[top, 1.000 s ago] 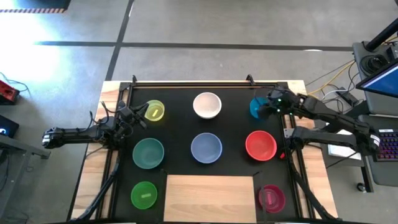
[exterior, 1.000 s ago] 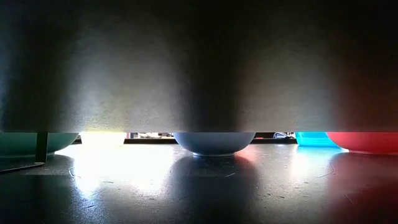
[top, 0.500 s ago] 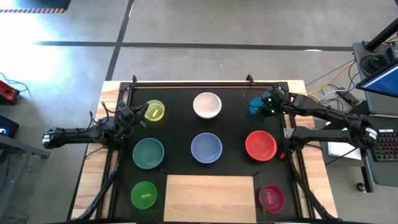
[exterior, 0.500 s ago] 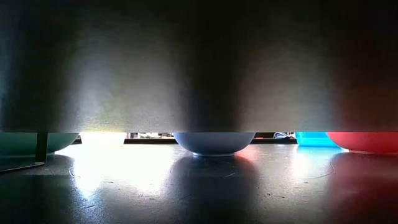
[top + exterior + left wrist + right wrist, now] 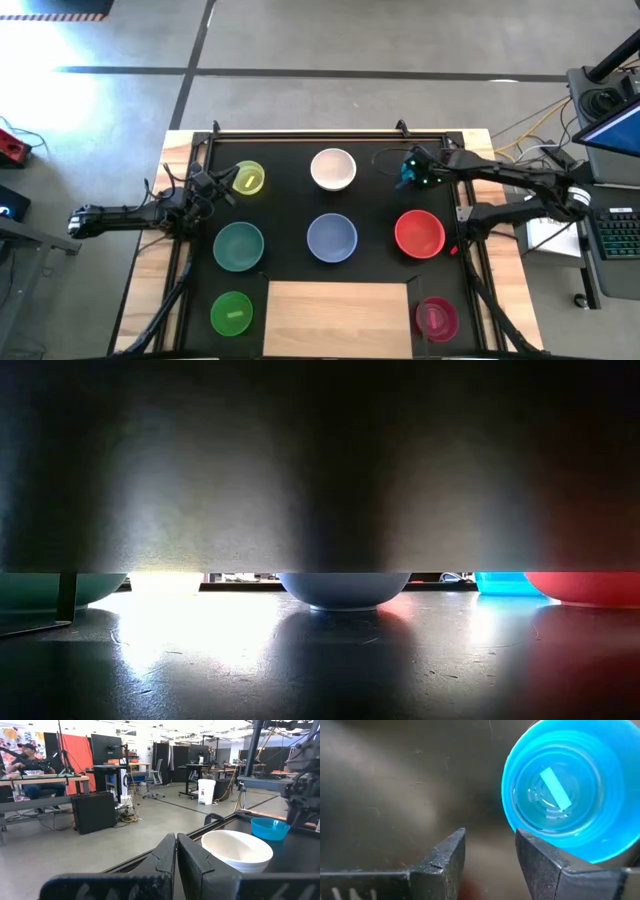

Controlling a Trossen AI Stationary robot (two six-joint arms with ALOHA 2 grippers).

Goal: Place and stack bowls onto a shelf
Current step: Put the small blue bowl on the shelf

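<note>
The cyan bowl (image 5: 404, 173) stands on the black mat at the far right and shows from above in the right wrist view (image 5: 572, 790). My right gripper (image 5: 490, 847) is open above the mat. One finger (image 5: 537, 857) is close beside the bowl's rim and the other is off to the side. My left gripper (image 5: 176, 851) is shut and empty at the table's left (image 5: 213, 186), next to the yellow bowl (image 5: 248, 178). The pale wooden shelf (image 5: 338, 318) lies bare at the near edge.
On the mat stand the white bowl (image 5: 333, 168), pale blue bowl (image 5: 332, 237), teal bowl (image 5: 238, 245), red bowl (image 5: 419, 233), green bowl (image 5: 232, 313) and magenta bowl (image 5: 436, 318). A black frame rail (image 5: 330, 134) runs along the far edge.
My right gripper has moved toward the table's left, from beside the cyan bowl's right side to over it, so it now covers most of the bowl in the high view. The bowls have stayed where they were.
</note>
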